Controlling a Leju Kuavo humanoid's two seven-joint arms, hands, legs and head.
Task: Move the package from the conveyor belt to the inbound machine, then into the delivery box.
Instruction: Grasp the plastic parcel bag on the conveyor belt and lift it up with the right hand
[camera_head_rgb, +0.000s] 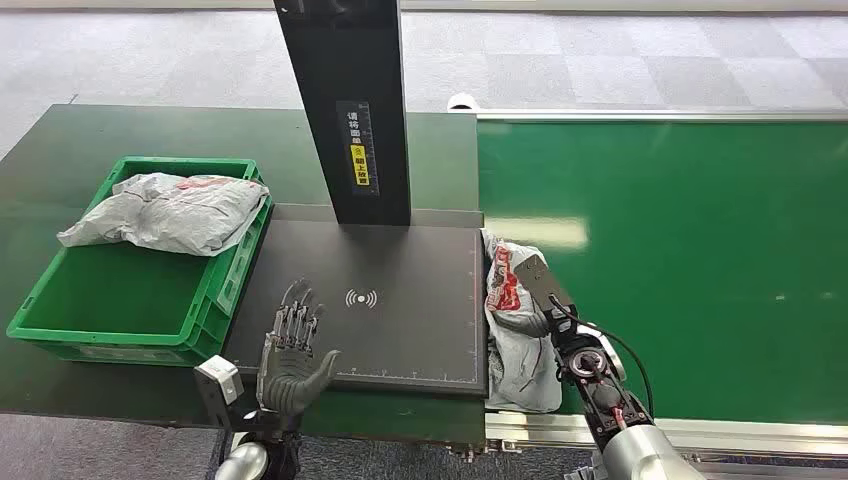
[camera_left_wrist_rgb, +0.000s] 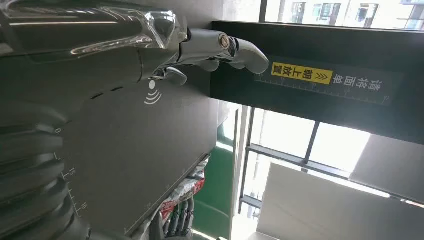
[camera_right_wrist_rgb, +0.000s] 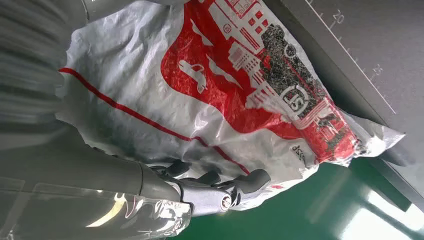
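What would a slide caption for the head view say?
Right hand grips a grey-and-red package at the conveyor belt's edge.

A second grey mailer bag (camera_head_rgb: 165, 212) with red print lies crumpled at the far end of its bin. Grey carpet tiles (camera_head_rgb: 620, 60) cover the floor beyond the tables. A dark green tabletop (camera_head_rgb: 60, 150) spreads out on the left.
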